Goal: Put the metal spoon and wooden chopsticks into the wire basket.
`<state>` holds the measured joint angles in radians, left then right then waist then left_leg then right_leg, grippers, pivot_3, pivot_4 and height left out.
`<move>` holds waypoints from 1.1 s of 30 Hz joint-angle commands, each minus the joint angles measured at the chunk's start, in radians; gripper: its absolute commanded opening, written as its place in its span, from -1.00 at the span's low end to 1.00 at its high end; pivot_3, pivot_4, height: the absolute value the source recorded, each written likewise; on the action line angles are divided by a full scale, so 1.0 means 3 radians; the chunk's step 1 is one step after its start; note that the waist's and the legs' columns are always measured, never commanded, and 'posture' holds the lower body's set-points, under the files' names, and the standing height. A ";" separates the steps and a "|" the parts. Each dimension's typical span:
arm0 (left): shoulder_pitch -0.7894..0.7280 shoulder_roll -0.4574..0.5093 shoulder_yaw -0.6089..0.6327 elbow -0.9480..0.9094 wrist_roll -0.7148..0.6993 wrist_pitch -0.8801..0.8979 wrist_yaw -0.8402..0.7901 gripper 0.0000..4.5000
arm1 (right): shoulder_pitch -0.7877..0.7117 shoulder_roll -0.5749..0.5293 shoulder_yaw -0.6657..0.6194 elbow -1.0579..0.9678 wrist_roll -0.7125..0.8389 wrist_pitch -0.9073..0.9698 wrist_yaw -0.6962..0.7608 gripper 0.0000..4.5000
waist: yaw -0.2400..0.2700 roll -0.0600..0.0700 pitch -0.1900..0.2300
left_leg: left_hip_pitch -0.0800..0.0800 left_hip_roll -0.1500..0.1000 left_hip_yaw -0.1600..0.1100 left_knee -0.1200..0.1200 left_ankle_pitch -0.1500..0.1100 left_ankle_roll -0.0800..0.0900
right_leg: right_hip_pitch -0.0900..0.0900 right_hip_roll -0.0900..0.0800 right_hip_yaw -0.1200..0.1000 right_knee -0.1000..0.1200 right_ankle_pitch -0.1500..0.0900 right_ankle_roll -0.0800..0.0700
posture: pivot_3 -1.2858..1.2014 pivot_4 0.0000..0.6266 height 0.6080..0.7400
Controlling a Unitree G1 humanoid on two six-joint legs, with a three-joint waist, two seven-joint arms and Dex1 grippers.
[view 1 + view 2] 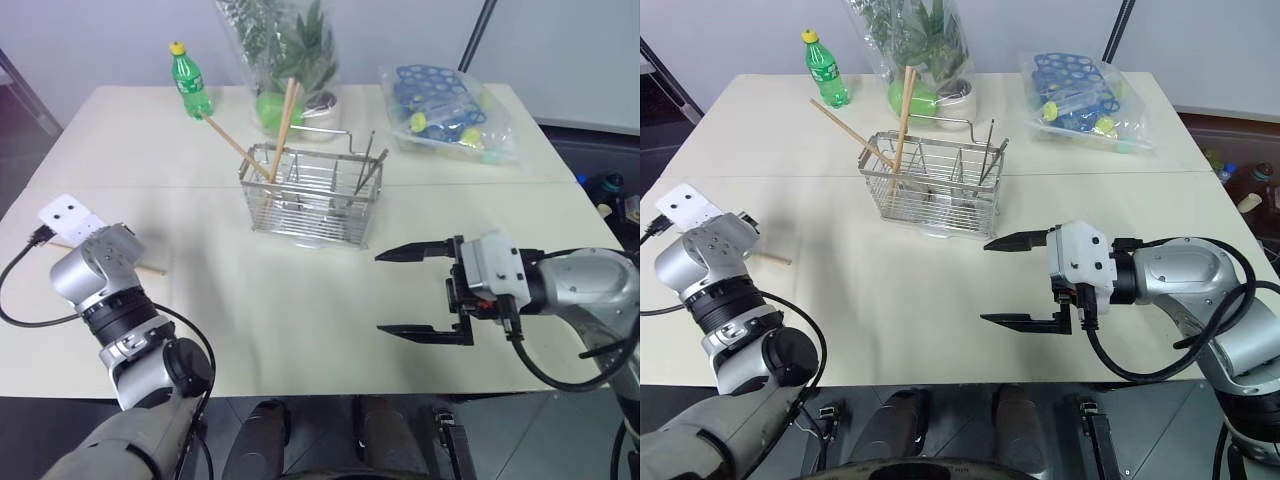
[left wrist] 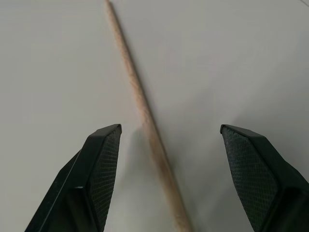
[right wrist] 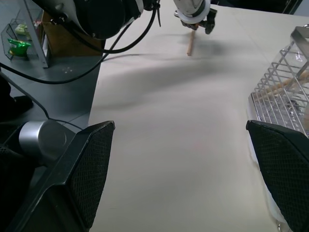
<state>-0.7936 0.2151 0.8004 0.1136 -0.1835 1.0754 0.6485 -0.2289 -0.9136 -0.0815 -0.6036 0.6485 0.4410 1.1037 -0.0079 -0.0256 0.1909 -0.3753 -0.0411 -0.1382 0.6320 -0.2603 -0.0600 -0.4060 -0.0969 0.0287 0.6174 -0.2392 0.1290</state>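
Chopsticks (image 1: pixel 283 115): three in wire basket (image 1: pixel 305 205), one (image 2: pixel 145 116) on table (image 1: pixel 300 300).

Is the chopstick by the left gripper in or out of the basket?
Out. The chopstick lies flat on the table between the open left gripper fingers, apart from the basket.

The silver wire basket (image 1: pixel 308 200) stands upright on the cream worktop (image 1: pixel 300 300). Three tan wooden chopsticks (image 1: pixel 284 118) lean in its left end, tips sticking out above the rim. Another chopstick (image 2: pixel 145 116) lies flat on the worktop, well apart to the left. Thin metal handles (image 1: pixel 366 165) rise from its right end.
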 commanded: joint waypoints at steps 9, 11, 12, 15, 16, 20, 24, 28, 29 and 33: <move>-0.0146 -0.0126 0.0460 0.0170 -0.0183 -0.0070 0.0246 0.52 | -0.0034 -0.0089 -0.0147 -0.0037 -0.0003 -0.0053 0.0032 1.00 | -0.0005 0.0000 0.0000 | 0.0001 0.0000 0.0000 0.0000 0.0002 -0.0004 | 0.0000 0.0000 0.0000 0.0001 0.0001 0.0001 | 0.03 -0.52 1.00; -0.0126 -0.0140 0.0546 0.0218 -0.0223 -0.0096 0.0281 0.52 | -0.0032 -0.0087 -0.0145 -0.0053 0.0003 -0.0043 0.0016 1.00 | -0.0005 0.0001 -0.0001 | 0.0002 0.0000 0.0000 -0.0001 0.0002 -0.0004 | 0.0000 0.0000 0.0000 0.0001 0.0000 0.0001 | 0.03 -0.52 1.00; -0.0115 -0.0145 0.0578 0.0233 -0.0246 -0.0120 0.0294 0.52 | -0.0029 -0.0086 -0.0149 -0.0060 0.0010 -0.0036 0.0008 1.00 | -0.0006 0.0002 -0.0002 | 0.0002 0.0000 0.0000 0.0000 0.0002 -0.0004 | 0.0000 0.0000 0.0000 0.0001 0.0001 0.0001 | 0.03 -0.52 1.00; -0.0085 -0.0146 0.0638 0.0256 -0.0315 -0.0145 0.0302 0.52 | -0.0019 -0.0090 -0.0168 -0.0065 0.0028 -0.0018 -0.0007 1.00 | -0.0008 0.0007 -0.0005 | 0.0004 0.0000 0.0001 -0.0001 0.0002 -0.0004 | 0.0001 0.0000 0.0000 0.0002 0.0001 0.0001 | 0.03 -0.52 1.00; -0.0075 -0.0154 0.0642 0.0246 -0.0329 -0.0150 0.0305 0.42 | -0.0016 -0.0094 -0.0176 -0.0060 0.0031 -0.0017 -0.0006 1.00 | -0.0008 0.0009 -0.0006 | 0.0005 0.0000 0.0001 -0.0001 0.0002 -0.0004 | 0.0002 0.0000 0.0000 0.0002 0.0001 0.0001 | 0.03 -0.52 1.00; -0.0042 -0.0179 0.0626 0.0203 -0.0354 -0.0145 0.0326 -0.29 | -0.0009 -0.0095 -0.0200 -0.0055 0.0049 0.0012 -0.0022 1.00 | -0.0001 0.0015 -0.0009 | 0.0005 0.0000 0.0001 0.0000 0.0003 -0.0005 | 0.0003 0.0000 0.0000 0.0003 0.0001 0.0001 | 0.03 -0.52 1.00; -0.0021 -0.0196 0.0613 0.0158 -0.0363 -0.0141 0.0343 -0.99 | -0.0018 -0.0043 -0.0277 -0.0009 0.0215 0.0249 -0.0203 1.00 | 0.0020 0.0015 -0.0010 | 0.0005 0.0000 0.0001 0.0001 0.0004 -0.0007 | 0.0004 0.0000 0.0000 0.0005 0.0001 0.0001 | 0.03 -0.52 1.00; -0.0010 -0.0194 0.0605 0.0141 -0.0368 -0.0140 0.0345 -0.99 | -0.0039 -0.0056 -0.0297 0.0010 0.0251 0.0315 -0.0236 1.00 | 0.0047 0.0015 -0.0010 | 0.0005 0.0000 0.0001 0.0001 0.0004 -0.0007 | 0.0004 0.0000 0.0000 0.0004 0.0001 0.0001 | 0.03 -0.52 1.00; -0.0010 -0.0192 0.0605 0.0140 -0.0369 -0.0140 0.0344 -0.99 | -0.0046 -0.0058 -0.0295 0.0011 0.0253 0.0320 -0.0240 1.00 | 0.0050 0.0015 -0.0010 | 0.0005 0.0000 0.0001 0.0001 0.0004 -0.0007 | 0.0004 0.0000 0.0000 0.0004 0.0000 0.0001 | 0.03 -0.52 1.00; 0.0019 -0.0114 0.0472 0.0167 -0.0325 -0.0134 0.0264 -0.99 | -0.0079 -0.0054 -0.0278 0.0017 0.0256 0.0337 -0.0263 1.00 | 0.0053 0.0015 -0.0010 | 0.0005 0.0000 0.0001 0.0001 0.0004 -0.0007 | 0.0004 0.0000 0.0000 0.0004 0.0000 0.0001 | 0.03 -0.52 1.00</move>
<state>-0.8092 0.1737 0.9608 0.1464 -0.2831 1.0230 0.7406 -0.2396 -0.9291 -0.1411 -0.5855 0.7119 0.5451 1.0283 0.0081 -0.0211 0.1879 -0.3736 -0.0411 -0.1378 0.6322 -0.2592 -0.0621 -0.4048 -0.0970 0.0288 0.6185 -0.2391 0.1292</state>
